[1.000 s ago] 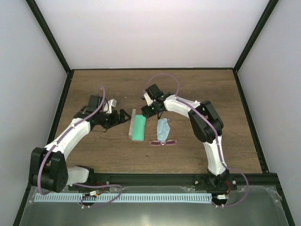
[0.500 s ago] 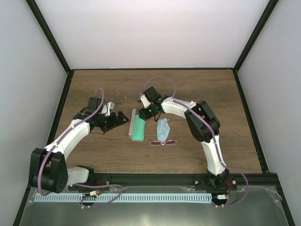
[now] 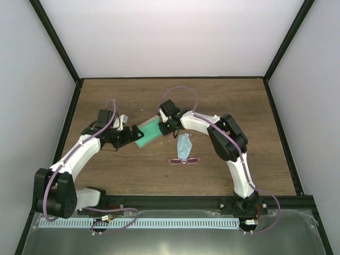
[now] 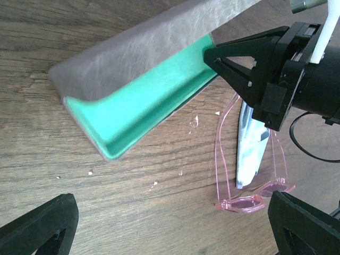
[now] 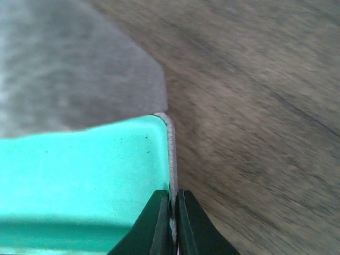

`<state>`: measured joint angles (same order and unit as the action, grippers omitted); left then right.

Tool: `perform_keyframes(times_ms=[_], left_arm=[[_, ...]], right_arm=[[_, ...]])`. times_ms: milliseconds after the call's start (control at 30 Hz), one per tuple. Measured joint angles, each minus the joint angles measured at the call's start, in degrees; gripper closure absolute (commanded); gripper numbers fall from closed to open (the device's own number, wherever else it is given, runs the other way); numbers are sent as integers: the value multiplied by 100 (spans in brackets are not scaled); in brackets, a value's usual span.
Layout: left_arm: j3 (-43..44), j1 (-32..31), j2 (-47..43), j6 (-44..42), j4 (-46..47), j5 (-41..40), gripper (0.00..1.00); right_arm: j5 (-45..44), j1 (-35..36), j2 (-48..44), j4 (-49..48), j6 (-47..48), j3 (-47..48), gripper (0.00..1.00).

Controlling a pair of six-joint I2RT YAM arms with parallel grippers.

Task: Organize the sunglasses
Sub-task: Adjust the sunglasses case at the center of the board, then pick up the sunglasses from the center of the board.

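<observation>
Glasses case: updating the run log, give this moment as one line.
right gripper: shut on case rim | left gripper: open, holding nothing | case: open, green lining up | sunglasses: on table, cloth between temples

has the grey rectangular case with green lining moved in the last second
Yes. From above, the grey green-lined case has swung its near end left, away from the light blue cloth, pinched by the right gripper.

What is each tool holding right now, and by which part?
Right tool pinches the grey case by its rim near a corner. Left tool holds nothing.
</observation>
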<state>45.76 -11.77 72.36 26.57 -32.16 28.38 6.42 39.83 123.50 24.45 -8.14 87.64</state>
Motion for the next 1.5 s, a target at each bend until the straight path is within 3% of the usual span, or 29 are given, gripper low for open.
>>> perform_keyframes(times_ms=[367,400,467,533,733,867,1167,1500], left_arm=[[-15,70,83,-105,37,-13,0],[-15,72,120,-116,35,-15,0],[-15,81,190,-133,35,-28,0],[-13,85,243,-140,35,-28,0],[-11,87,254,-162,33,-28,0],[-11,87,247,-177,35,-24,0],[-55,81,236,-63,297,31,0],[-442,-262,293,131,678,101,0]], right_arm=[[-1143,42,-2,758,-1537,278,99],[-1178,42,26,894,-1707,363,97],[-1187,42,61,1051,-1993,457,77],[-1204,42,61,1137,-2218,457,65],[-1281,42,-157,1228,-2481,223,43],[-1403,37,-1036,1207,-2562,-590,35],[-1609,-337,-3550,1266,-2765,-2557,34],[-1283,-455,-3921,1296,-2625,-3869,46]])
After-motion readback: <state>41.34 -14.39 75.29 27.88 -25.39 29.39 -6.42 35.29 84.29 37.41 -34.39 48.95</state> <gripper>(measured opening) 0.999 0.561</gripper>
